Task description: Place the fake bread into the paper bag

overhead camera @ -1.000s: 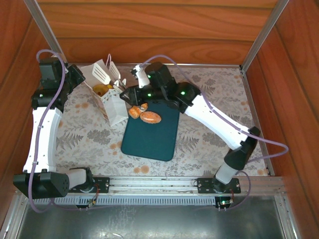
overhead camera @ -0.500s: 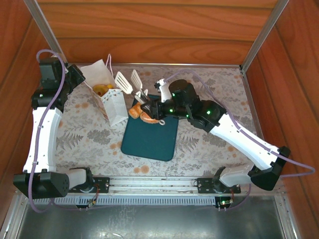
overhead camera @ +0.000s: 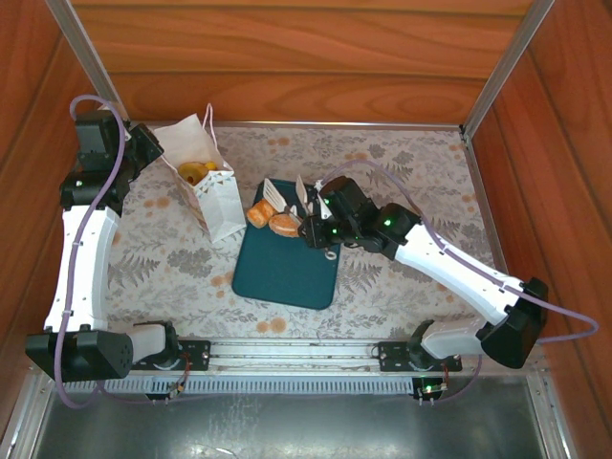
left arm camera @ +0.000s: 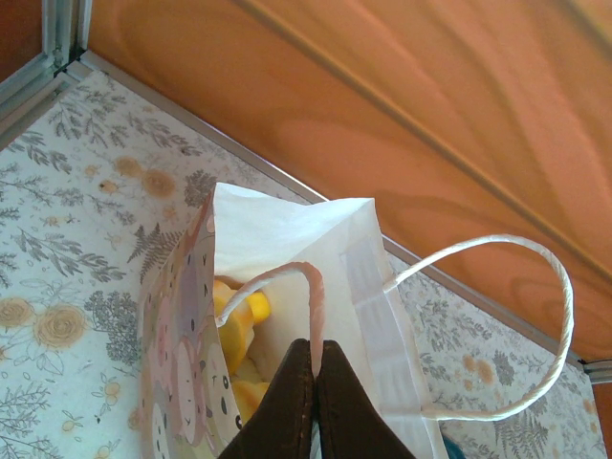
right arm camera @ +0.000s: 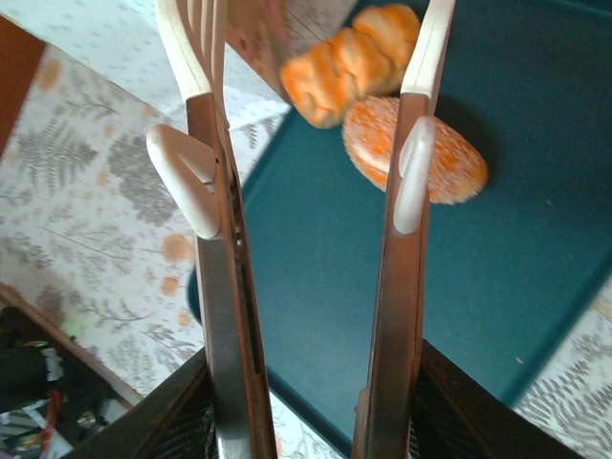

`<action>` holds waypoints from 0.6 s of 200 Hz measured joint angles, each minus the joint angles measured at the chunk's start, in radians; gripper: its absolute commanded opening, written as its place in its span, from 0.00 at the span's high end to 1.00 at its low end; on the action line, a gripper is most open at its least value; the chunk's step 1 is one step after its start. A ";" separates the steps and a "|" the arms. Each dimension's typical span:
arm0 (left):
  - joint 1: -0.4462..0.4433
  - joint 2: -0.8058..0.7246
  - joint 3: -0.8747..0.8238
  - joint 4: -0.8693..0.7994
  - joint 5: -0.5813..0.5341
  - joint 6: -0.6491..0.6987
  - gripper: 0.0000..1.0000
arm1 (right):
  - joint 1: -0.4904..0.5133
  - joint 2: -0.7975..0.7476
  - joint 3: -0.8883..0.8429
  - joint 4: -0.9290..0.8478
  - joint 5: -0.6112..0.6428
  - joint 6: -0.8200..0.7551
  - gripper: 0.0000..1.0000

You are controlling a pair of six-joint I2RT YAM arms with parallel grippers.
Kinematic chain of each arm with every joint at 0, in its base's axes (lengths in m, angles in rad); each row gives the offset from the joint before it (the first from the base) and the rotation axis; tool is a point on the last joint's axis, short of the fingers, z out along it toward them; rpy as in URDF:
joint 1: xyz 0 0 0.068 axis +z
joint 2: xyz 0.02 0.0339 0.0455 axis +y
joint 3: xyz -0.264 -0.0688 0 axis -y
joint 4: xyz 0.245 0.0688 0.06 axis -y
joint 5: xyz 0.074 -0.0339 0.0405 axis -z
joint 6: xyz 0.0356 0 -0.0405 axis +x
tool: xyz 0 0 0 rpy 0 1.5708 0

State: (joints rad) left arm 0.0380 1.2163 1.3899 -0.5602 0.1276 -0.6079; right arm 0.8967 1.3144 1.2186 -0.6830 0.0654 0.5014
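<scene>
the left gripper is pressed together on the handle of the paper bag, which stands near the far left corner of the tabletop with yellow bread inside. the right gripper holds a pair of tongs spread over the tray. a ridged roll and an oval bun lie at the tray's far left corner.

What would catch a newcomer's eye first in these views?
The teal tray at the table's middle, with two orange pastries at its far end and the right gripper's tongs open next to them. Then the paper bag at far left, more pastries already inside, its handle pinched by the left gripper.
</scene>
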 measured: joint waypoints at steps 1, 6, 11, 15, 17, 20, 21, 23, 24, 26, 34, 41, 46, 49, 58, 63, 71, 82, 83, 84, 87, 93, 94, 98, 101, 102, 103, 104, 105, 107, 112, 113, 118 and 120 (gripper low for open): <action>0.000 0.000 0.000 0.000 0.000 0.000 1.00 | -0.002 0.000 -0.002 -0.002 0.002 -0.001 0.48; 0.000 0.000 0.000 0.000 0.000 0.000 1.00 | -0.002 0.000 -0.007 -0.009 0.006 -0.003 0.48; 0.000 0.000 0.000 0.000 0.000 0.000 1.00 | -0.003 0.000 -0.013 -0.013 0.011 -0.005 0.47; 0.000 0.000 0.000 0.000 0.000 0.000 1.00 | -0.006 0.000 -0.018 -0.018 0.014 -0.008 0.47; 0.000 0.000 0.000 0.000 0.000 0.000 1.00 | -0.008 0.000 -0.019 -0.020 0.016 -0.009 0.46; 0.000 0.000 0.000 0.000 0.000 0.000 1.00 | -0.008 0.000 -0.022 -0.023 0.018 -0.013 0.46; 0.000 0.000 0.000 0.000 0.000 0.000 1.00 | -0.008 0.000 -0.023 -0.024 0.019 -0.014 0.46; 0.000 0.000 0.000 0.000 0.000 0.000 1.00 | -0.008 0.000 -0.025 -0.024 0.020 -0.015 0.46; 0.000 0.000 0.000 0.000 0.000 0.000 1.00 | -0.009 0.000 -0.026 -0.024 0.021 -0.016 0.46; 0.000 0.000 0.000 0.000 0.000 0.000 1.00 | -0.009 0.000 -0.029 -0.024 0.021 -0.019 0.46; 0.000 0.000 0.000 0.000 0.000 0.000 1.00 | -0.013 0.000 -0.036 -0.029 0.026 -0.027 0.45; 0.000 0.000 0.000 0.000 0.000 -0.001 1.00 | -0.015 0.001 -0.043 -0.034 0.030 -0.036 0.44; 0.000 0.000 0.000 0.000 0.000 -0.001 1.00 | -0.015 0.001 -0.047 -0.036 0.032 -0.042 0.44; 0.000 0.000 0.000 0.000 0.000 -0.002 1.00 | -0.015 0.002 -0.049 -0.038 0.032 -0.047 0.44; 0.000 0.000 0.000 0.000 0.000 -0.003 1.00 | -0.016 0.006 -0.054 -0.045 0.034 -0.059 0.43; 0.000 0.000 0.000 0.000 0.000 -0.003 1.00 | -0.016 0.010 -0.055 -0.046 0.035 -0.066 0.43; 0.000 0.000 0.000 0.000 0.000 -0.003 1.00 | -0.021 0.019 -0.055 -0.048 0.035 -0.081 0.43; 0.000 0.000 0.000 0.000 0.000 -0.003 1.00 | -0.021 0.034 -0.056 -0.051 0.035 -0.097 0.44; 0.000 0.000 0.000 0.000 0.000 -0.003 1.00 | -0.021 0.035 -0.056 -0.052 0.035 -0.099 0.44; 0.000 0.000 0.000 0.000 0.000 -0.003 1.00 | -0.021 0.038 -0.056 -0.052 0.035 -0.102 0.44; 0.000 0.000 0.000 0.000 0.000 -0.003 1.00 | -0.021 0.041 -0.057 -0.052 0.035 -0.105 0.44; 0.000 0.000 0.000 0.000 0.000 -0.003 1.00 | -0.021 0.051 -0.058 -0.053 0.035 -0.113 0.44; 0.000 0.000 0.000 0.000 0.000 -0.003 1.00 | -0.021 0.054 -0.059 -0.053 0.035 -0.115 0.44; 0.000 0.000 0.000 0.000 0.000 -0.003 1.00 | -0.021 0.060 -0.060 -0.054 0.034 -0.121 0.44; 0.000 0.000 0.000 0.000 0.000 -0.003 1.00 | -0.021 0.064 -0.061 -0.055 0.034 -0.125 0.44; 0.000 0.000 0.000 0.000 0.000 -0.003 1.00 | -0.021 0.066 -0.062 -0.055 0.035 -0.127 0.44; 0.000 0.000 0.000 0.000 0.000 -0.003 1.00 | -0.021 0.067 -0.063 -0.055 0.035 -0.128 0.44; 0.000 0.000 0.000 0.000 0.000 -0.003 1.00 | -0.021 0.068 -0.063 -0.055 0.035 -0.129 0.44; 0.000 0.000 0.000 0.000 0.000 -0.003 1.00 | -0.021 0.070 -0.064 -0.055 0.034 -0.131 0.44; 0.000 0.000 0.000 0.000 0.000 -0.003 1.00 | -0.021 0.072 -0.064 -0.056 0.034 -0.133 0.44; 0.000 0.000 0.000 0.000 0.000 -0.003 1.00 | -0.021 0.080 -0.066 -0.058 0.034 -0.140 0.44; 0.000 0.000 0.000 0.000 0.000 -0.003 1.00 | -0.021 0.081 -0.066 -0.059 0.035 -0.140 0.44; 0.000 0.000 0.000 0.000 0.000 -0.003 1.00 | -0.021 0.088 -0.068 -0.061 0.034 -0.148 0.43; 0.000 0.000 0.000 0.000 0.000 -0.003 1.00 | -0.021 0.089 -0.068 -0.062 0.034 -0.150 0.43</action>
State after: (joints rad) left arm 0.0380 1.2163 1.3899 -0.5602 0.1280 -0.6106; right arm 0.8761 1.4036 1.1503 -0.7452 0.0994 0.3511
